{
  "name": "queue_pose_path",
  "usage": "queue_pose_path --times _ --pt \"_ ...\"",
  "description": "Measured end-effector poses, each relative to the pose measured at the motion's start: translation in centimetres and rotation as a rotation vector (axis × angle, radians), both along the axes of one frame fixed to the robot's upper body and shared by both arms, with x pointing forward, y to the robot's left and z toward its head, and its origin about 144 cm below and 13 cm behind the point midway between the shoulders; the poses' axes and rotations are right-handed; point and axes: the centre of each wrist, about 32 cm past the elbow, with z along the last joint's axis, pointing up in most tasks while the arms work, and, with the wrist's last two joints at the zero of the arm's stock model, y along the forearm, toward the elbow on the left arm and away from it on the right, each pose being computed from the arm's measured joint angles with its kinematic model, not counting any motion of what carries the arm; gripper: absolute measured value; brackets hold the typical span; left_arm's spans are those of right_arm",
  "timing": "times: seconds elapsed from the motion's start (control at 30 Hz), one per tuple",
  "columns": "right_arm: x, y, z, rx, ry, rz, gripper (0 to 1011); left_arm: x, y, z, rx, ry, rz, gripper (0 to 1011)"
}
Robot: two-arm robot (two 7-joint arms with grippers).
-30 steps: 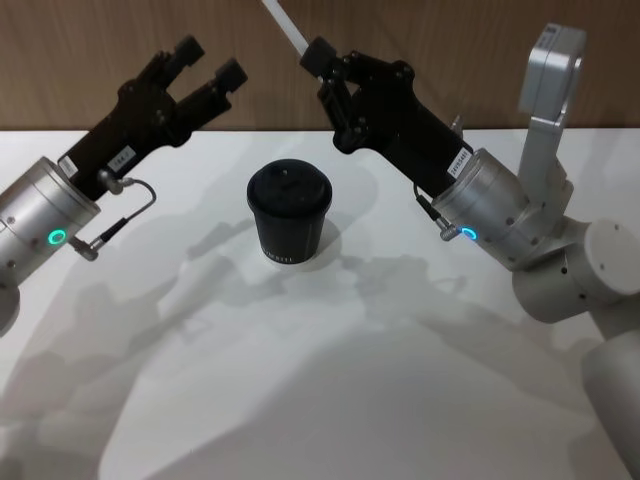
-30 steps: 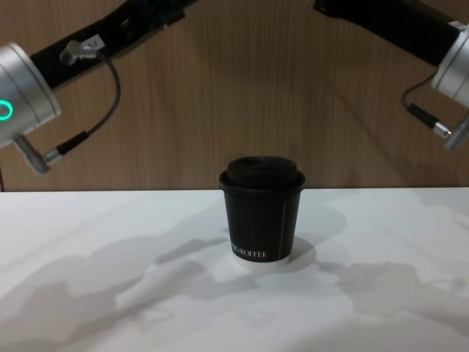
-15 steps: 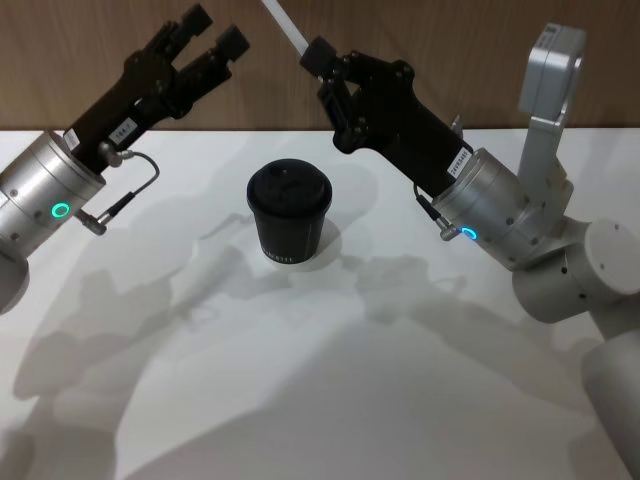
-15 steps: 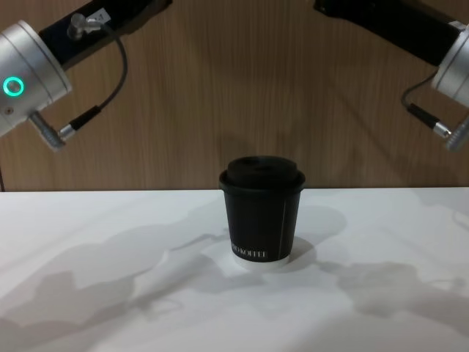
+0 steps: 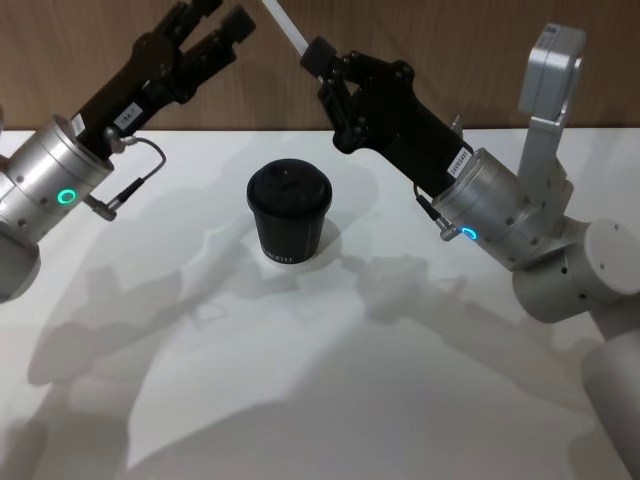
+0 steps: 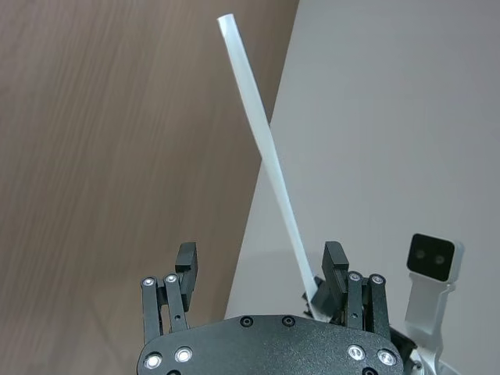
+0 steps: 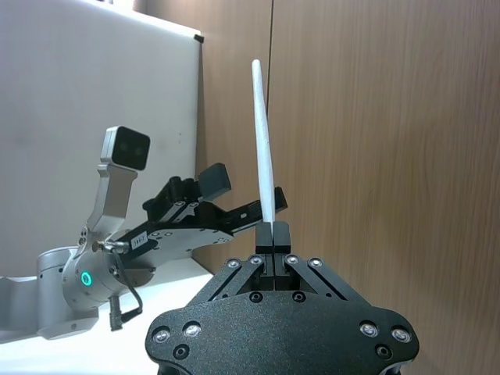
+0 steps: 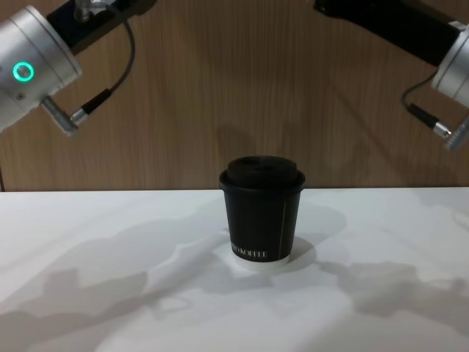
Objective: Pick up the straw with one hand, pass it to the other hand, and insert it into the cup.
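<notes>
Holding the white straw (image 5: 285,25) by its lower end, the right gripper (image 5: 318,58) is clamped tight on it, well above the black lidded coffee cup (image 5: 288,212), so most of the straw's length sticks out free beyond the fingertips, up and toward the robot's left; in the right wrist view the fingers (image 7: 281,234) meet around the straw's foot and the rest rises bare, which I judge is deliberate, leaving plenty of shaft for a second grasp. The left gripper (image 5: 220,18) hangs high on the other side, its jaws spread wide and holding nothing, pointed toward the straw; its own wrist view shows the straw running up between the two parted fingertips (image 6: 185,258), close by one of them, though whether it truly lies inside the gap or beyond it I cannot tell. This reads as the hand-over step: pick-up done, the pass not yet made, the insertion to come. The cup stands upright on the white table (image 5: 300,400), lid on, between the two arms and well below both, presumably so neither arm knocks it during the exchange. The next move calls for the left jaws to close on the free shaft away from the right fingertips before the right lets go; a release too soon could drop the straw or leave it badly angled for the lid
</notes>
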Motion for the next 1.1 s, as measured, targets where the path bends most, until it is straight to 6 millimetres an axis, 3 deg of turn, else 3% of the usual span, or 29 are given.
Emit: queue_pose_path --times 1.1 --pt "0.0 0.0 0.0 0.000 0.000 0.000 8 1.1 -2.2 0.8 -0.042 -0.020 -0.033 1003"
